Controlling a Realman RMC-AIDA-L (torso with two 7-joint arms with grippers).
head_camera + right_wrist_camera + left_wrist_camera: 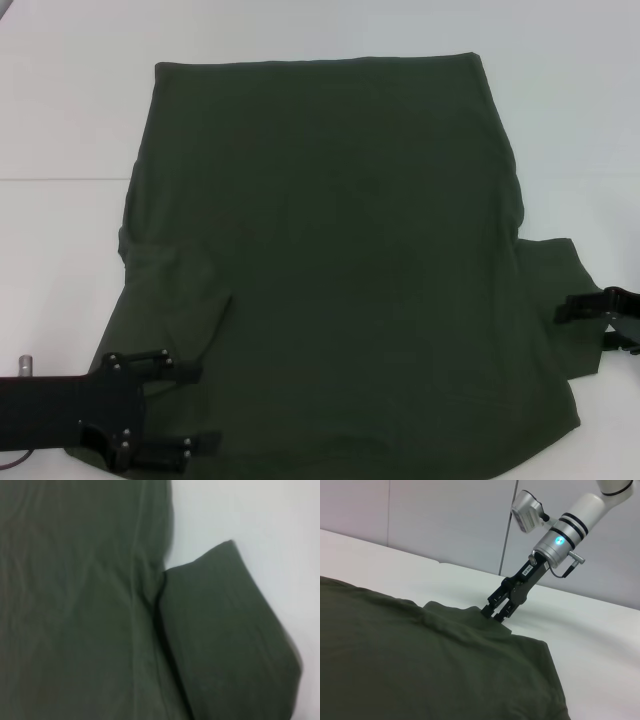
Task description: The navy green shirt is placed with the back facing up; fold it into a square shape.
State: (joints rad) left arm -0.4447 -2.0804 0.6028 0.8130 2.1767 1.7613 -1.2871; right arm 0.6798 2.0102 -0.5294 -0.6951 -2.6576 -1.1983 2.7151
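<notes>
Head view: the shirt [330, 270] lies flat on the white tabletop [60, 110], covering most of the middle. Its long axis runs from the near edge to the far edge, with a straight edge at the far end and the wider part nearest the robot. The left sleeve appears folded in over the body, leaving a diagonal crease near the left gripper. The right sleeve sticks out sideways toward the right gripper. The left gripper [205, 405] sits at the near left corner of the shirt, its two fingers [185, 372] spread wide and lying over the cloth, holding nothing. The right gripper [563, 308] is at the right edge, at the tip of the right sleeve; from here it cannot be told whether its fingers hold the cloth.

Left wrist view: across the shirt [420, 660], the right gripper [496, 614] comes down at a slant onto the far sleeve edge. Its fingers are wide open and meet the cloth, which rises slightly there; a firm grip cannot be confirmed.

Right wrist view: the shirt [75, 605] fills most of the frame, the sleeve [225, 640] lying beside the body on the tabletop [250, 515]. No fingers show.
</notes>
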